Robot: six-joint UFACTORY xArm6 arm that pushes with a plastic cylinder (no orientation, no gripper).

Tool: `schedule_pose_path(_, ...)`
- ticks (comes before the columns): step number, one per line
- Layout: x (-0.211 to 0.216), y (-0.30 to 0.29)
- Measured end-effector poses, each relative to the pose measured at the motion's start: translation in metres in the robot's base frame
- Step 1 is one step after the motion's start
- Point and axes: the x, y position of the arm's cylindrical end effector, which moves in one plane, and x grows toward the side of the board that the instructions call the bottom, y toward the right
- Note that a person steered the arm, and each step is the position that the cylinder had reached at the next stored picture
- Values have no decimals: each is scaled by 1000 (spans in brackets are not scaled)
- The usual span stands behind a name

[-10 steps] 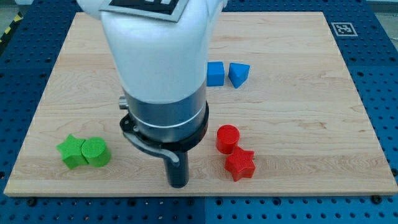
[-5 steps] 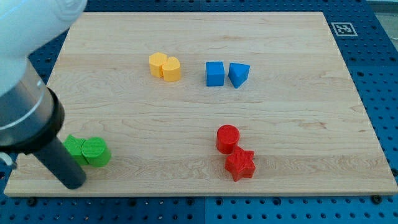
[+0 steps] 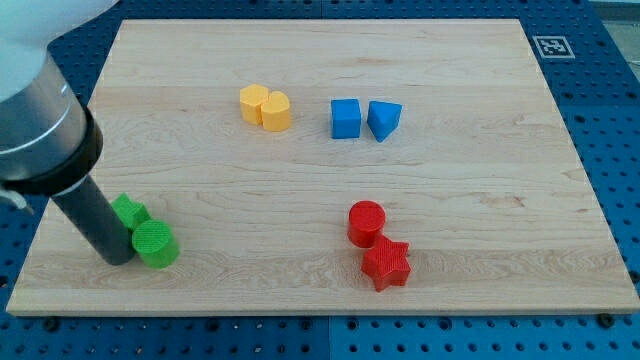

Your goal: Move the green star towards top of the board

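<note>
The green star [image 3: 129, 211] lies near the board's bottom left, partly hidden behind my rod. A green cylinder [image 3: 155, 244] touches it at its lower right. My tip [image 3: 117, 257] rests on the board just left of the green cylinder and below the star, against both.
Two yellow blocks [image 3: 265, 106] sit together at upper middle. A blue cube [image 3: 346, 118] and a blue wedge-like block [image 3: 383, 119] lie to their right. A red cylinder [image 3: 366, 221] and a red star [image 3: 386, 263] sit at lower right. The wooden board's [image 3: 480, 180] left edge is close to the rod.
My rod swept from the bottom middle to the bottom left, then moved up. The green star has shifted up and right a little; the green cylinder barely moved.
</note>
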Motion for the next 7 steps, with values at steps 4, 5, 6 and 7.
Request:
schedule_pose_path(4, -103, 0)
schedule_pose_path(5, -120, 0)
schedule_pose_path(6, -113, 0)
schedule_pose_path(7, -64, 0)
